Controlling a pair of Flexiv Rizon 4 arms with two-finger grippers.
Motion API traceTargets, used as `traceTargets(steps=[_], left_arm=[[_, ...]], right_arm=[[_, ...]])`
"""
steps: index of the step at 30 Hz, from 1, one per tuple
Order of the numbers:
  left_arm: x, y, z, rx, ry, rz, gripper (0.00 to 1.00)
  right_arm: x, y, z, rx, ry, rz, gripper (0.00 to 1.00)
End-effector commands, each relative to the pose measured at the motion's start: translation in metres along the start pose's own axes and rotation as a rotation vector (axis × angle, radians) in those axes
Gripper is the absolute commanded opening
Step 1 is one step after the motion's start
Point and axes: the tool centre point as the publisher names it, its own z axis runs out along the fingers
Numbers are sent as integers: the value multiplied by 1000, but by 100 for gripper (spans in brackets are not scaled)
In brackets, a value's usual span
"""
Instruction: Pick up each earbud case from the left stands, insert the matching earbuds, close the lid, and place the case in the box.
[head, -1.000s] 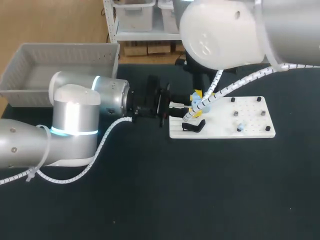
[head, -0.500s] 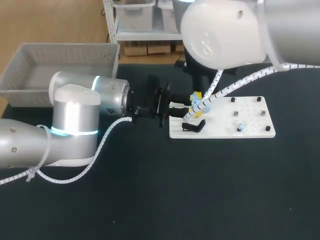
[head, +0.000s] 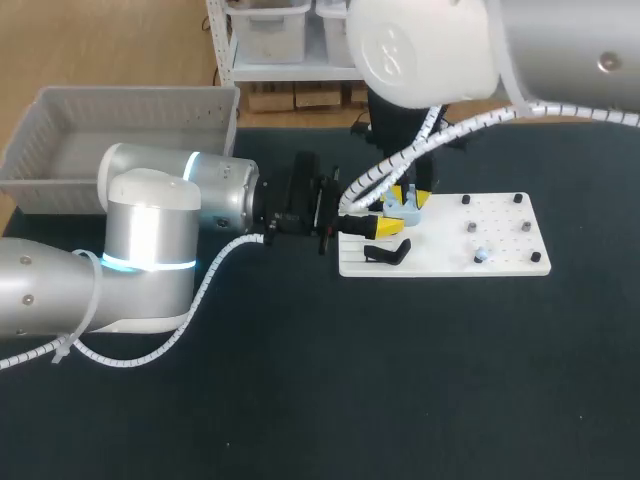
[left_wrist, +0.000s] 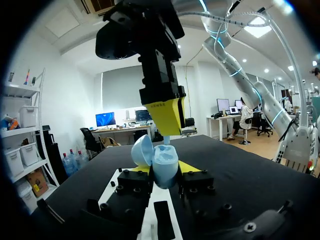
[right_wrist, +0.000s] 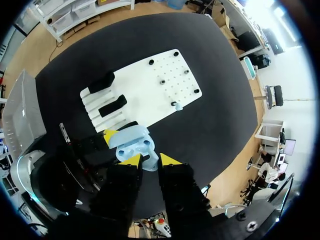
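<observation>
A light blue earbud case (left_wrist: 165, 167) with its lid (left_wrist: 141, 150) swung open sits upright in my left gripper (left_wrist: 165, 172), shut on it from both sides just over the left end of the white board (head: 500, 235). Straight above the case, my right gripper (right_wrist: 150, 160) points down, shut on a light blue earbud (right_wrist: 150, 164) whose lower end is at the case's opening (left_wrist: 165, 144). In the head view the case (head: 402, 210) shows below the right gripper (head: 410, 196). A second light blue earbud (head: 481, 255) lies on the board's pegged part.
Two black stands (right_wrist: 101, 82) (right_wrist: 113, 106) sit on the board's slotted end, with several black pegs (head: 470, 228) on the other end. A grey bin (head: 120, 130) stands at the table's far left. The dark table (head: 400, 380) stretches out in front of the board.
My right arm has swung across above the board, and its gripper has stayed over the case. The left arm and the case have stayed still.
</observation>
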Motion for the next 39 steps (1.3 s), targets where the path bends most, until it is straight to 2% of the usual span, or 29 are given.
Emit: traceTargets(steps=[1,39], left_arm=[[0,-2,0,-8,-1,3,0],[0,-2,0,-8,-1,3,0]], right_arm=[[-3,6,-2,11,10,1,0],[-10,8,10,31,46,46,0]])
